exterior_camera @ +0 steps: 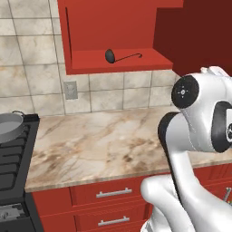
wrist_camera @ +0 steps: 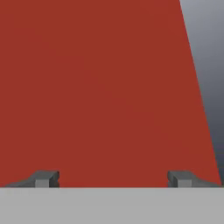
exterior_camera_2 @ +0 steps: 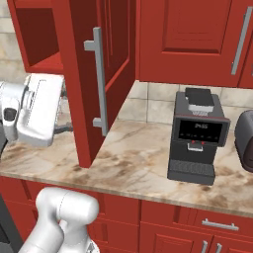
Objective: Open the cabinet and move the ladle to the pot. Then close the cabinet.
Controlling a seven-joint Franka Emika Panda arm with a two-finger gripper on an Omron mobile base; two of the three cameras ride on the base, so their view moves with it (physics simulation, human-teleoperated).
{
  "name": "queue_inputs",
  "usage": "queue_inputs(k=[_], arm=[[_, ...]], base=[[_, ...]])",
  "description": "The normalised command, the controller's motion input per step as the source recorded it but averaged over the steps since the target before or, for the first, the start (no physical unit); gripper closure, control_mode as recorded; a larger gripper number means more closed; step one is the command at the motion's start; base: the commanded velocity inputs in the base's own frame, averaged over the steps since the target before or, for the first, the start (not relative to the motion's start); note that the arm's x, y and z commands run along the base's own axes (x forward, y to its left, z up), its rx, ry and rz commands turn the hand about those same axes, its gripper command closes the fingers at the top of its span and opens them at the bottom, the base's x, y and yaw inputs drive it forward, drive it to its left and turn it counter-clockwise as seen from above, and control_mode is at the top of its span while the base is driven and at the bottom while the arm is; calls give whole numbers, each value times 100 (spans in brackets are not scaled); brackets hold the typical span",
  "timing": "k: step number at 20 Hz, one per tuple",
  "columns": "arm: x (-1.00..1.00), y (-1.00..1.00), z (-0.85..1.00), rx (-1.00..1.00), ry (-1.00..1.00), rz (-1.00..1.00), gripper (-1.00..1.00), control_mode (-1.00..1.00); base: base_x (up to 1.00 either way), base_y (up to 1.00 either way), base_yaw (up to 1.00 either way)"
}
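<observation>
The red cabinet [exterior_camera: 90, 27] stands open, its door [exterior_camera_2: 106, 74] swung out with the long silver handle [exterior_camera_2: 99, 81] facing the right base view. On the cabinet shelf lies the dark ladle [exterior_camera: 110, 55], bowl to the left and thin handle pointing right. At the far left the grey pot [exterior_camera: 9, 126] sits on the stove. My gripper [wrist_camera: 113, 179] is open, its two fingertips [wrist_camera: 43, 178] wide apart with nothing between them, and it faces a flat red cabinet surface close up. The white hand [exterior_camera_2: 37, 108] sits just left of the open door, at its inner side.
A marble counter [exterior_camera: 99, 145] runs under the cabinet, with red drawers [exterior_camera: 113, 192] below. The black stove [exterior_camera: 13, 167] is at the left. A coffee machine [exterior_camera_2: 197, 136] and a dark toaster [exterior_camera_2: 244, 141] stand to the right of the door. A wall outlet [exterior_camera: 70, 89] is on the tiles.
</observation>
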Motion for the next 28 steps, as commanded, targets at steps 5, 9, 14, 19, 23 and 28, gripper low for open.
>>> queue_inputs(k=[5,9,14,19,23,28], arm=[[-27,85,14,2,0,41,-100,-100],[-12,74,20,0,0,45,-100,-100],[25,42,19,2,10,53,-100,-100],[98,9,8,4,19,46,-100,-100],[93,12,14,0,13,35,-100,-100],[87,26,11,0,14,33,-100,-100]], base=[[0,0,0],[0,0,0],[0,0,0],[0,0,0],[0,0,0],[0,0,0]])
